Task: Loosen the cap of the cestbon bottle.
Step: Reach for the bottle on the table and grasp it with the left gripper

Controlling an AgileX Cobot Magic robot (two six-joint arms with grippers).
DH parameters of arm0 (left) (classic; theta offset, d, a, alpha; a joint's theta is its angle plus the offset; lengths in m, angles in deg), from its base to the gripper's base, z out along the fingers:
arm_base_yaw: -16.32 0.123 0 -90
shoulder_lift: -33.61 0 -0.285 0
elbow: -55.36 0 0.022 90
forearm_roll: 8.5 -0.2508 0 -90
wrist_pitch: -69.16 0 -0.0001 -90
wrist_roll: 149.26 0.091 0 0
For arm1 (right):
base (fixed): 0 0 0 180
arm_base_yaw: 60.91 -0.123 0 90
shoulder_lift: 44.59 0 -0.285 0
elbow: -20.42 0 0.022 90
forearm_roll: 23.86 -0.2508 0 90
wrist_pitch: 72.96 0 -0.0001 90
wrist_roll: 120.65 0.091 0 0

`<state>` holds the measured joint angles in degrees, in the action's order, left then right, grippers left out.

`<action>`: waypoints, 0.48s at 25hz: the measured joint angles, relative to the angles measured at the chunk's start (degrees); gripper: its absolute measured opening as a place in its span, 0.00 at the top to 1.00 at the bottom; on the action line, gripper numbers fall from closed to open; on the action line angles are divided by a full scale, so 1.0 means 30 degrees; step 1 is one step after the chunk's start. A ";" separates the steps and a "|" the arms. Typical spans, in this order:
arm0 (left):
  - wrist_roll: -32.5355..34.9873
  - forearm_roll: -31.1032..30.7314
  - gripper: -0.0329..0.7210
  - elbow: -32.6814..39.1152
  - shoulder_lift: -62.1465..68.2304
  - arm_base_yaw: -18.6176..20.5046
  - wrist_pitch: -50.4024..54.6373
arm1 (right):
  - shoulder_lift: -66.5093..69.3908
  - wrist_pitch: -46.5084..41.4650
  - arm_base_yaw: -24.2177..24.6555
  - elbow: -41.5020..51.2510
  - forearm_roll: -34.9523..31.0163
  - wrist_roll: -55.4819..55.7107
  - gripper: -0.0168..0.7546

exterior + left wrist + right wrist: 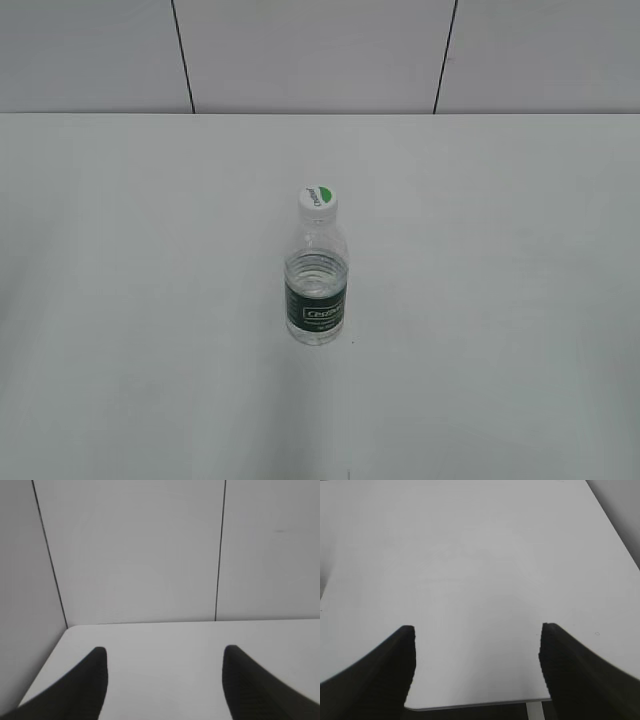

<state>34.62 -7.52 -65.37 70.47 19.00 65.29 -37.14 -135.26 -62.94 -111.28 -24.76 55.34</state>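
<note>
Both grippers have their dark fingers spread wide with nothing between them. Seen from the left wrist, the left gripper [165, 652] hangs over a corner of the white table [165, 640], its fingertips [99, 655] well apart and clear of the surface, facing the pale panelled wall [135, 550]. Seen from the right wrist, the right gripper [476, 630] likewise gapes over bare tabletop near the table's edge, holding nothing. Neither gripper shows in the exterior view. There the cestbon bottle [317, 285] stands upright near the middle of the table, untouched, its cap [318, 199] seated on top, with nothing beside it.
</note>
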 joint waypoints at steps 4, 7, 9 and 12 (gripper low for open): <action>0.0000 -0.0215 0.38 0.0623 0.1352 -0.1513 -0.1305 | 0.0000 0.0000 0.0000 0.0000 0.0000 0.0000 0.21; 0.0000 -0.0433 0.38 0.0623 0.1956 -0.3839 -0.1841 | 0.0000 0.0000 0.0000 0.0000 0.0000 0.0000 0.21; 0.0000 -0.0472 0.38 0.0623 0.2490 -0.5502 -0.1928 | 0.0000 0.0000 0.0000 0.0000 0.0000 0.0000 0.21; 0.0000 -0.0490 0.38 0.0623 0.3448 -0.8111 -0.1934 | 0.0000 0.0000 0.0000 0.0000 0.0000 0.0000 0.21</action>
<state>34.62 -8.99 -63.50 80.81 -5.33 59.49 -37.14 -135.26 -62.94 -111.28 -24.76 55.34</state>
